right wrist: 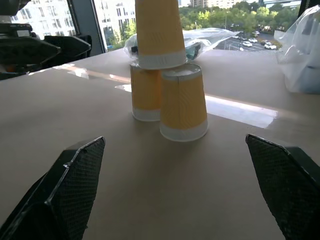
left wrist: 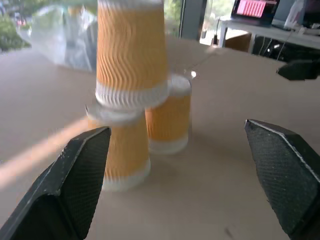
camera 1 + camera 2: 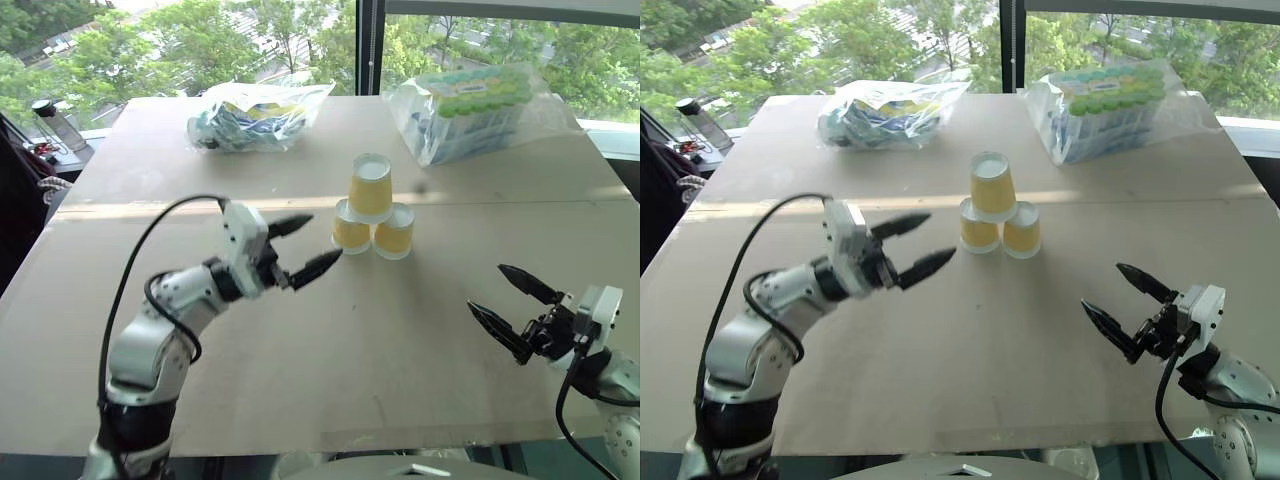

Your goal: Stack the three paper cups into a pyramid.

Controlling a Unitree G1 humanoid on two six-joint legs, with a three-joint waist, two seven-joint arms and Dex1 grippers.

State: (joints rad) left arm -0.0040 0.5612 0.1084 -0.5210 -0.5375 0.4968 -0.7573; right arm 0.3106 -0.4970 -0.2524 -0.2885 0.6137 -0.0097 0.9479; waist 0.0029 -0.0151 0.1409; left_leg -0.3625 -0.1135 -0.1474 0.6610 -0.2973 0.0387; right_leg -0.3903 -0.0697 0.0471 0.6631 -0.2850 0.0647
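Three paper cups [image 3: 372, 217] stand stacked as a pyramid on the tabletop [image 3: 400, 340], so both the left hand [image 3: 305, 245] and the right hand [image 3: 512, 305] hang spread, empty, apart from it.

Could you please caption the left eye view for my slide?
Three cups stand as a pyramid; both open grippers, left and right, flank it.

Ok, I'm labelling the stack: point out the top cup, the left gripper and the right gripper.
top cup [image 3: 369, 190], left eye view, its yellow side
left gripper [image 3: 303, 246], left eye view, between the fingertips
right gripper [image 3: 501, 294], left eye view, between the fingertips
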